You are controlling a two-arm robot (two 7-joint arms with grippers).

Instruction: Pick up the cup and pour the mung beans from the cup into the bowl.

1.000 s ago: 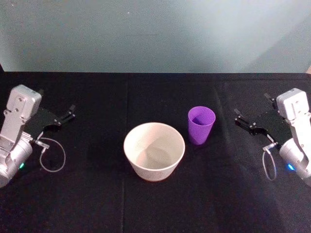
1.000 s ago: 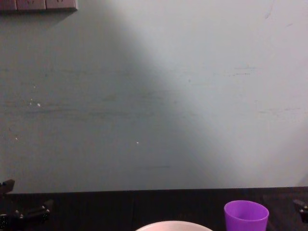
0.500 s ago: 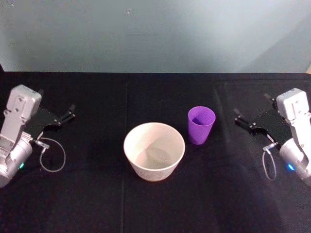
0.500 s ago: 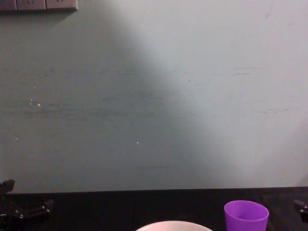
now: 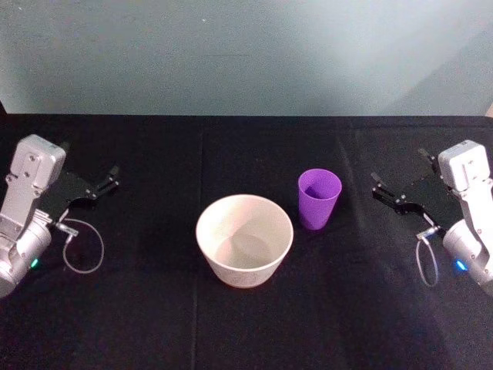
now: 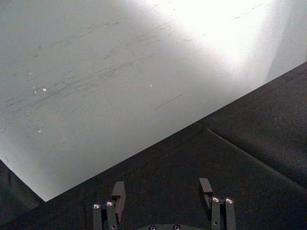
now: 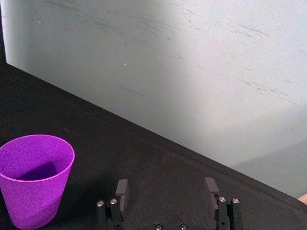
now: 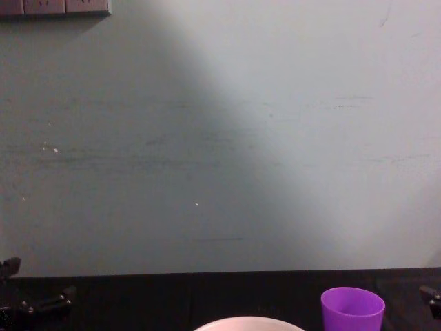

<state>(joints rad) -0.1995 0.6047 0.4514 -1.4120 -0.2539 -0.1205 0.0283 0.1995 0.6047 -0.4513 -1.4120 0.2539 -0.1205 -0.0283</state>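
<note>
A purple cup stands upright on the black table, just right of and slightly behind the pale bowl. The mung beans are hidden; the cup's inside looks shadowed purple. The bowl's inside looks bare. My right gripper is open at the table's right side, well clear of the cup. In the right wrist view the cup stands ahead and off to one side of the open right gripper. My left gripper is open at the far left, and the left gripper has nothing between its fingers.
The black cloth covers the whole table up to a plain pale wall behind. Thin cable loops hang by each wrist. In the chest view the cup and the bowl's rim sit at the lower edge.
</note>
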